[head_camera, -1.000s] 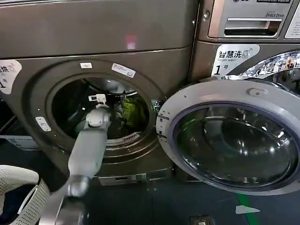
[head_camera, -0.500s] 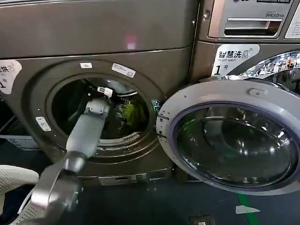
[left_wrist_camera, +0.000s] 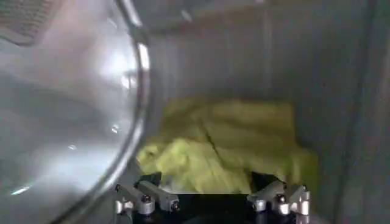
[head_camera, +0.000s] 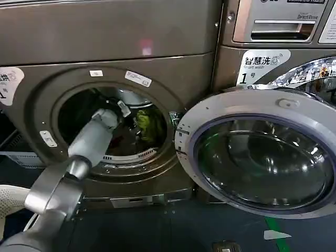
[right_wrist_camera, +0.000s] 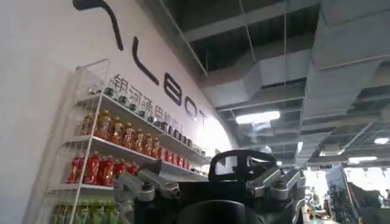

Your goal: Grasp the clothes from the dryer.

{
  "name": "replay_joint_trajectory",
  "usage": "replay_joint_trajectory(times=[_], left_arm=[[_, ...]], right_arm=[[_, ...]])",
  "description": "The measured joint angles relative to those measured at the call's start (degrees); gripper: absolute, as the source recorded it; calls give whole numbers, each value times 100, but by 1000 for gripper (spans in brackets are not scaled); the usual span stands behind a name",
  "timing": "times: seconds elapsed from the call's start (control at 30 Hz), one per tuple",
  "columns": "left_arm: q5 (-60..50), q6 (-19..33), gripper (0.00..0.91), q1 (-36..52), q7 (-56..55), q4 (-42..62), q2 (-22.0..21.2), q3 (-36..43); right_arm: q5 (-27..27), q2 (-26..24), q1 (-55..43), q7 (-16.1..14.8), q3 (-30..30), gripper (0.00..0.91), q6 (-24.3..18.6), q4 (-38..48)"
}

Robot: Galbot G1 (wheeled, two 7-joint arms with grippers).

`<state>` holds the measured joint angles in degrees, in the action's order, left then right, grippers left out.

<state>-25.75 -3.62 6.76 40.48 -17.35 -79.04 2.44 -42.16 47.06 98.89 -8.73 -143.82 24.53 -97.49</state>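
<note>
The dryer (head_camera: 105,42) is the bronze-brown machine on the left, and its round porthole is uncovered. A lime-green piece of the clothes (head_camera: 148,123) lies in the drum toward its right side. My left arm reaches through the porthole, and my left gripper (head_camera: 125,109) is inside the drum just left of that green piece. In the left wrist view the crumpled green fabric (left_wrist_camera: 231,146) lies directly ahead of the left gripper (left_wrist_camera: 207,182). Its jaws stand wide apart, with no fabric pinched between them. My right gripper (right_wrist_camera: 210,182) is parked pointing up toward a ceiling, its jaws apart and empty.
The dryer's glass door (head_camera: 262,157) hangs swung out to the right, in front of the neighbouring machine labelled Smart wash (head_camera: 265,60). A white mesh basket (head_camera: 10,195) sits at the lower left beside my arm. The drum's shiny rim (left_wrist_camera: 137,91) is close beside the left gripper.
My left arm has pushed further into the drum, the gripper going down and right toward the green piece. The arm's elbow has swung left and higher in the head view.
</note>
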Motion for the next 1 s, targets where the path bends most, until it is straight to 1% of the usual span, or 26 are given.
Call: replay_joint_trajectory(times=[0.13, 0.3, 0.57, 1.0], left_arm=[[-399, 255, 907, 111, 260, 224, 37, 260], [-847, 403, 907, 240, 409, 436, 25, 553], [-1464, 503, 907, 304, 544, 664, -55, 868], [-1714, 499, 907, 214, 584, 863, -110, 964]], right_arm=[[1, -1, -16, -1, 12, 907, -1, 3], [2, 14, -42, -2, 53, 907, -2, -13], [8, 23, -44, -9, 57, 907, -10, 9], [21, 74, -83, -29, 106, 907, -32, -18]])
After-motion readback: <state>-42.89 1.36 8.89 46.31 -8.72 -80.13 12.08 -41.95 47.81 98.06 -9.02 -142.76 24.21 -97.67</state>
